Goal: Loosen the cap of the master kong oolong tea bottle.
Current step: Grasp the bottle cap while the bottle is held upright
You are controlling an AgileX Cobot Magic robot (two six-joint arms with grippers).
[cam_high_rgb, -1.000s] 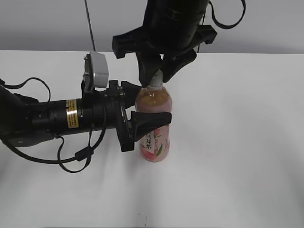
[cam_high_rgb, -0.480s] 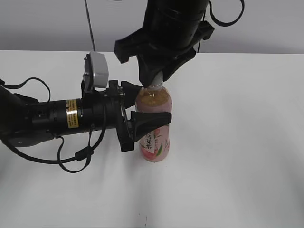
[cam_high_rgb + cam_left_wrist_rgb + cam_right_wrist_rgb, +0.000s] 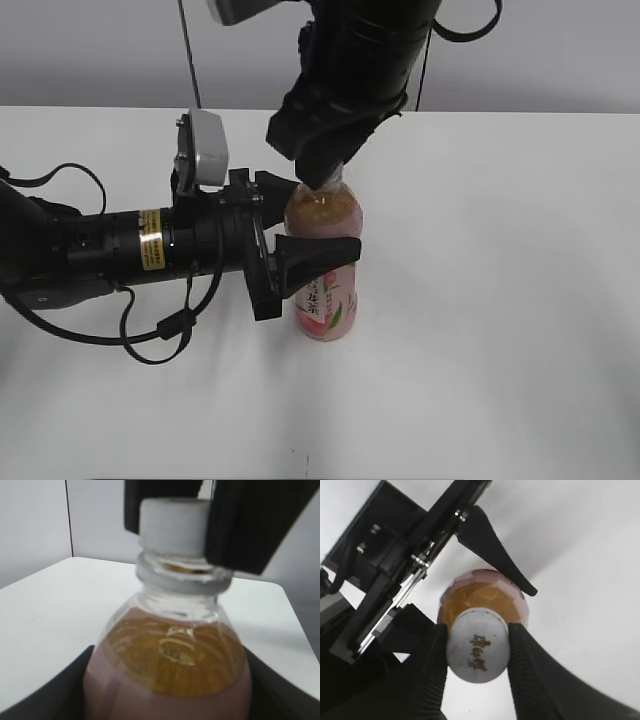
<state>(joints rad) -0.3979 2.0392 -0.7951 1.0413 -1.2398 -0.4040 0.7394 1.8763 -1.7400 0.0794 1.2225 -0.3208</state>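
Right wrist view, looking straight down: the right end effector (image 3: 477, 652) is clenched on the cap (image 3: 477, 651), its two ribbed black fingers (image 3: 530, 670) pressed against opposite sides of the white cap — small dark characters are printed on the cap's top. Below the cap the amber tea shows through the shoulder of the master kong oolong tea bottle (image 3: 482, 600).

From the exterior view, the right arm comes down from above onto the bottle's neck. The left end effector (image 3: 300, 235) reaches in from the left side and grasps the bottle (image 3: 327, 290) around its body, one black finger (image 3: 318, 258) crossing the front of the pink label and the other behind near the shoulder. The left wrist view shows the bottle's clear shoulder (image 3: 170, 650) close up, with the cap (image 3: 172, 522) between the right fingers above.

The bottle stands upright on the white desk (image 3: 500, 300) near its middle. Black cables loop beside the left arm (image 3: 110, 250).
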